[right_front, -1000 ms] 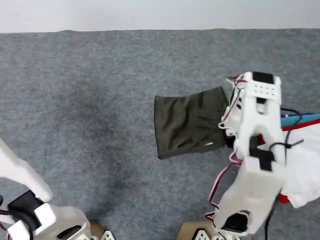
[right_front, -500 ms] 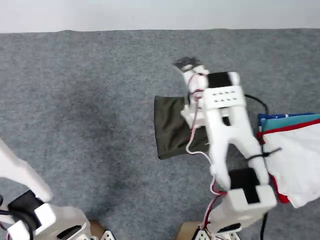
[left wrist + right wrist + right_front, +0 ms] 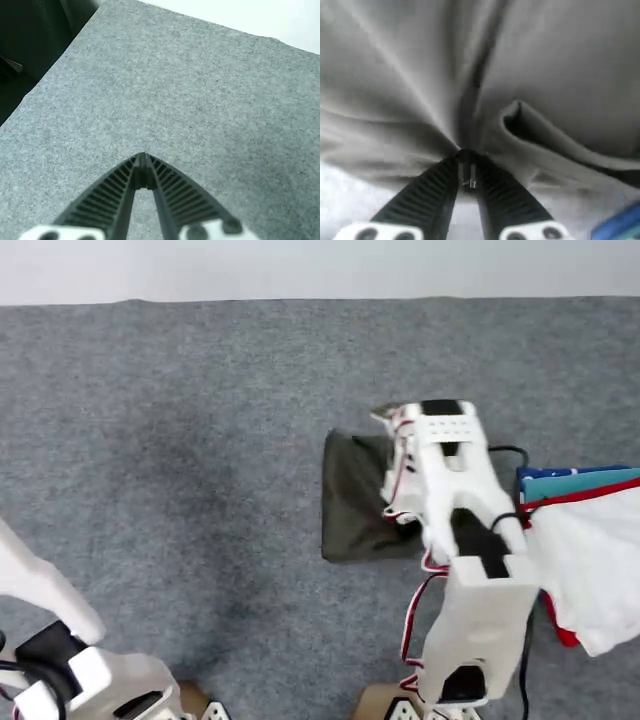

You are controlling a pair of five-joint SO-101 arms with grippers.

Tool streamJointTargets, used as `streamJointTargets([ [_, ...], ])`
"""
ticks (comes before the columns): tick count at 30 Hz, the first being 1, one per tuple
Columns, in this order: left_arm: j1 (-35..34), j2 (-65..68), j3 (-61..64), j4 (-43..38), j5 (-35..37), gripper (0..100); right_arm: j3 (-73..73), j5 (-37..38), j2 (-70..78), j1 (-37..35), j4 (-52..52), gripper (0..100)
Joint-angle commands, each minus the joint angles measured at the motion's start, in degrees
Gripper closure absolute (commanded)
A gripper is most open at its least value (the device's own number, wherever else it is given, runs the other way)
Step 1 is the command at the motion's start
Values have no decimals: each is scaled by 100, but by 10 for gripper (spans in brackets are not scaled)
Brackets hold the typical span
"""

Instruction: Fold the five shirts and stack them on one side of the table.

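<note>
1. High view: one grey felt table [image 3: 200, 440] lay below a white wall [image 3: 300, 270]. One folded olive shirt [image 3: 350, 510] sat right of centre under the right arm [image 3: 450, 490], beside one stack [image 3: 590, 570] showing four layers.
2. Left wrist view: the left gripper [image 3: 145, 164] hung pressed together over felt.
3. Right wrist view: the right gripper [image 3: 466, 172] pinched a fold of the olive shirt.

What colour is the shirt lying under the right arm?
Dark olive, plain with no pattern. The shirt shows best in the high view.
</note>
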Motion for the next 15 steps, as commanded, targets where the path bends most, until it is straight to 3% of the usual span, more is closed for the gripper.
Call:
streamJointTargets([
  [1,26,-237,-22,123,-35,997,-18,62,-409,514,532,990],
  [7,105,-237,-13,123,-44,997,-18,62,-787,857,699,990],
  [15,431,-237,-13,123,-35,997,-53,9,-875,-57,-40,990],
])
